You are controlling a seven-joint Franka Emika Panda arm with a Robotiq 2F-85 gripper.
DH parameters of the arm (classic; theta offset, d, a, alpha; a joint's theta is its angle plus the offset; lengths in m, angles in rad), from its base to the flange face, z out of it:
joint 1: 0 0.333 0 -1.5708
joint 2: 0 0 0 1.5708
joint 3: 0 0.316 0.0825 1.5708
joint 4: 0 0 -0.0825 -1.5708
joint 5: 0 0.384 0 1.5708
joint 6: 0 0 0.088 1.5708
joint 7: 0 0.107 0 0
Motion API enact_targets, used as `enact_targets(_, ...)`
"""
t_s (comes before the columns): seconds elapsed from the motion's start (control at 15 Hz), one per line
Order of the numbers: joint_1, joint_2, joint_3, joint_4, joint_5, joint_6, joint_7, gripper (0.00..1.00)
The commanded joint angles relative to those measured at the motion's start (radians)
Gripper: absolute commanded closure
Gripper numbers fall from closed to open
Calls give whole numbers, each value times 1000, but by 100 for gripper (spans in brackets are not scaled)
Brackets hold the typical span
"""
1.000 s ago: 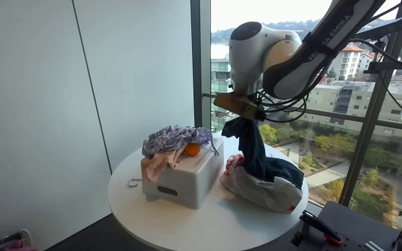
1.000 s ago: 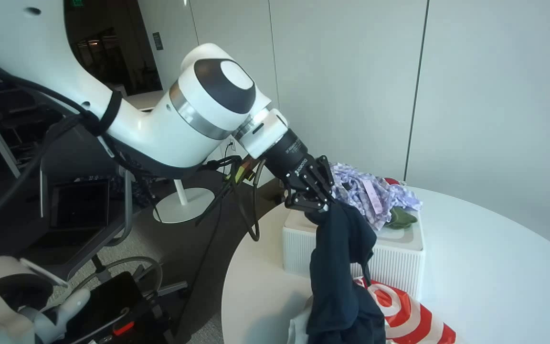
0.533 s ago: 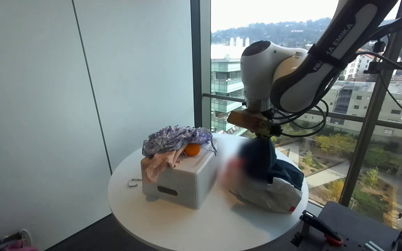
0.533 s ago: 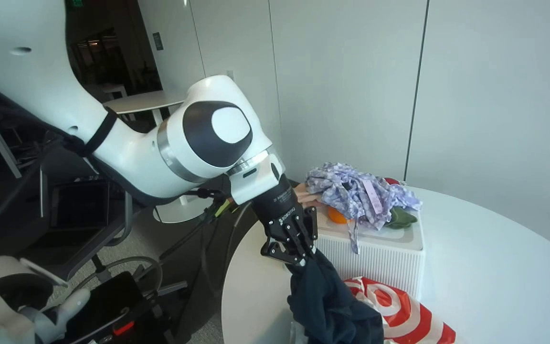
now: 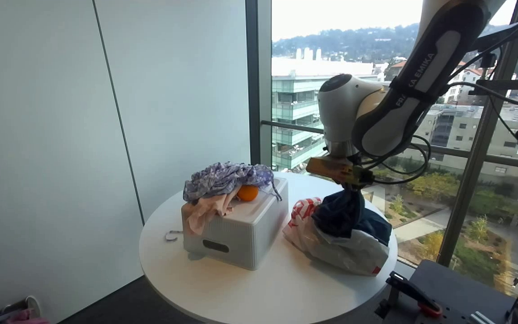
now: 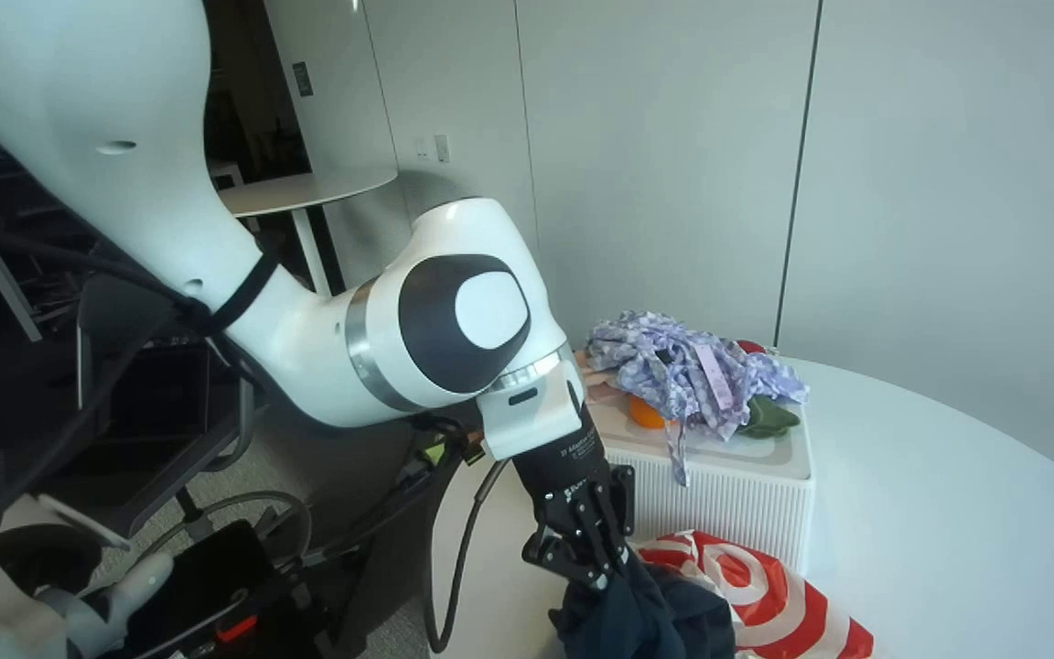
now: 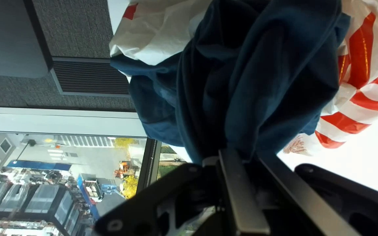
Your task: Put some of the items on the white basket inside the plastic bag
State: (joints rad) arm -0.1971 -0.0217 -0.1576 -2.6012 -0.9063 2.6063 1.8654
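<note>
Pinching cloth (image 7: 258, 85) (dk blue), gripper (image 6: 610, 568) abv bag (image 5: 335, 253)

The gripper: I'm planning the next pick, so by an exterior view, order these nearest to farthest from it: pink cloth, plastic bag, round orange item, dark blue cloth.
1. Dark blue cloth: held in the gripper.
2. Plastic bag: below the gripper.
3. Round orange item: picture-left, on the white basket.
4. Pink cloth: farther left, over the basket's edge.

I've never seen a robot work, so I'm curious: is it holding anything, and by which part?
Yes: the gripper pinches a dark blue cloth by its bunched top; whether that's an edge or corner can't be told.
</note>
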Motion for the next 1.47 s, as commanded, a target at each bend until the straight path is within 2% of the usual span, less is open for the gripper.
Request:
enact_targets(0.0, -12, 153, -31, 107, 3, 87, -60, 94)
enact_targets(0.33, -16, 361, -74, 193, 90, 256, -145, 94)
enact_targets(0.4, -59, 404, -42, 199, 110, 293, -159, 94)
enact_targets(0.53, -90, 488, -26, 213, 145, 353, -187, 94)
enact_targets(0.73, -112, 591, -21, 261, 139, 406, -185, 94)
enact_targets(0.87, -85, 619, -54, 304, 106, 386, -171, 93)
enact_targets(0.93, -90, 619, -48, 313, 108, 383, -179, 93)
enact_targets(1.0, -94, 606, -40, 313, 107, 382, -191, 66)
enact_targets(1.07, -95, 588, -34, 304, 107, 381, -197, 65)
enact_targets(1.13, -111, 547, -13, 275, 116, 381, -221, 58)
enact_targets(1.2, -67, 509, -37, 226, 261, 401, -343, 52)
enact_targets(1.4, -8, 352, -63, 122, 397, 353, -503, 30)
